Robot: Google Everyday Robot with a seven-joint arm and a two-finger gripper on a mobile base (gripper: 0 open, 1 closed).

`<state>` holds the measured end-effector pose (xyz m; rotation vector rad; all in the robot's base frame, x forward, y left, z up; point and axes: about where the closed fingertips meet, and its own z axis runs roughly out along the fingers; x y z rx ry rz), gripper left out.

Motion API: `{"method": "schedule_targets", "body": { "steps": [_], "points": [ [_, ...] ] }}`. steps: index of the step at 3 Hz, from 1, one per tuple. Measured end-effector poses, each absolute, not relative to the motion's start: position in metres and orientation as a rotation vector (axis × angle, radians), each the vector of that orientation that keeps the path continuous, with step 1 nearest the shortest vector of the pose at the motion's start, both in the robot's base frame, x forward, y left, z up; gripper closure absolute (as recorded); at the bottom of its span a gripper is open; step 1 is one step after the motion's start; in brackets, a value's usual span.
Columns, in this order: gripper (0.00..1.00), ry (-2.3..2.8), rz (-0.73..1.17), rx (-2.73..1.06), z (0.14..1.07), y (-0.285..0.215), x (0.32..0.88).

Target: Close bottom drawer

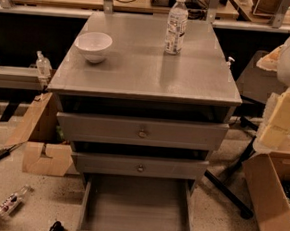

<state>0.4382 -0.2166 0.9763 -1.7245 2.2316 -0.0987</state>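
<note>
Camera view: the bottom drawer (137, 207) at six o'clock stands wide open, closing not yet begun; our gripper sits at the frame's edge near three o'clock, open and empty.

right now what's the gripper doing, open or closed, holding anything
gripper: open, holding nothing; it is at the right edge of the view, clear of the pulled-out bottom drawer.
</note>
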Motion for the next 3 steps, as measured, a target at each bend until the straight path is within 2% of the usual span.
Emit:
{"method": "schedule_targets", "body": {
  "steps": [2, 3],
  "points": [
    [0.00, 2.204, -0.068, -1.688, 0.964, -0.216, 0.439],
    [0.00, 2.140, 0.072, -1.631, 0.919, -0.198, 0.424]
  ]
}}
